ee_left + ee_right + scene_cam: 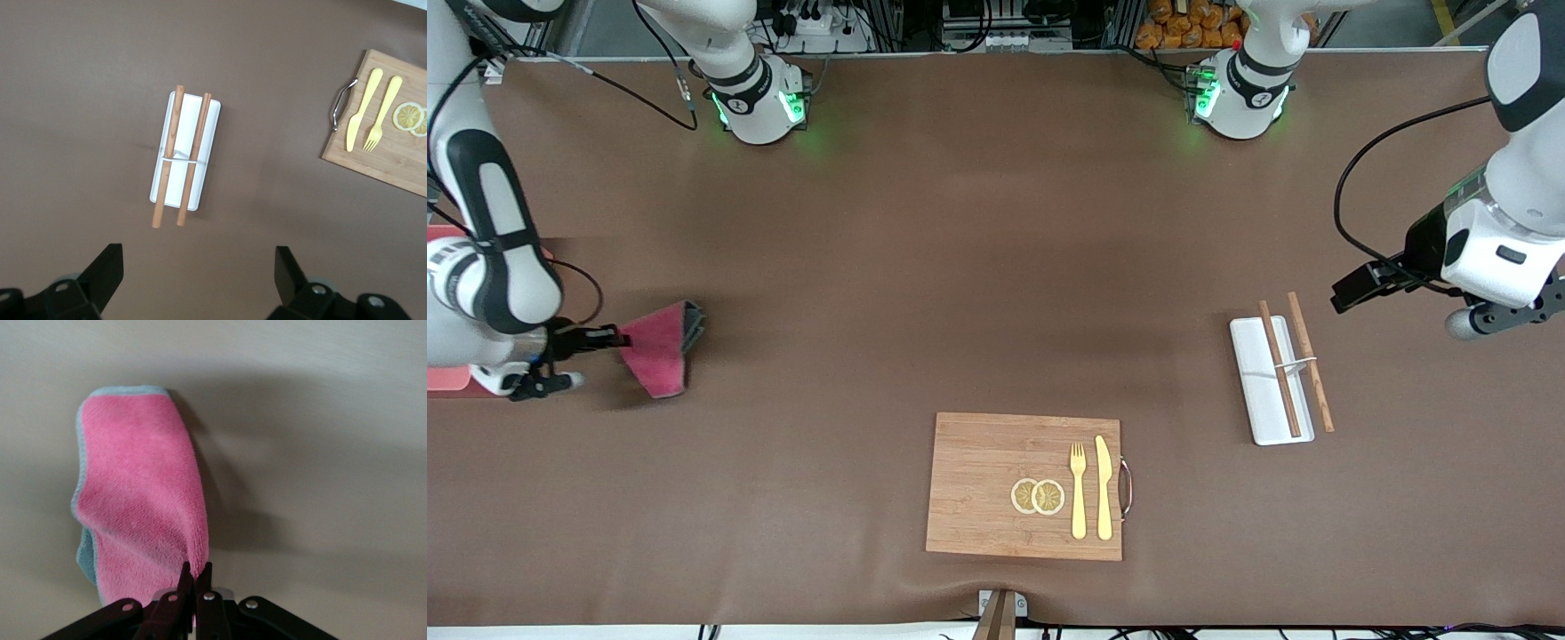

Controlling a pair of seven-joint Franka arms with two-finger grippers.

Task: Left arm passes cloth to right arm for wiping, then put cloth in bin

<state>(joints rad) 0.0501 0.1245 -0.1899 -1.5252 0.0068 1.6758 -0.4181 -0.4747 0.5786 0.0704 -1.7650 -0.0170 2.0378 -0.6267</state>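
The magenta-red cloth (660, 347) with a grey edge hangs from my right gripper (617, 338), which is shut on one corner of it over the table at the right arm's end. In the right wrist view the cloth (140, 500) droops from the closed fingertips of the gripper (195, 570). Only small parts of the pale pink bin (447, 378) show past the right arm at the table's edge. My left gripper (1350, 290) is open and empty in the air beside the white tray, and its own view shows the fingers spread wide (198, 270).
A wooden board (978, 484) with a yellow fork (1079, 489), a knife (1104, 487) and lemon slices (1039, 496) lies near the front camera. A flat white tray (1256, 391) with wooden chopsticks (1279, 369) lies toward the left arm's end.
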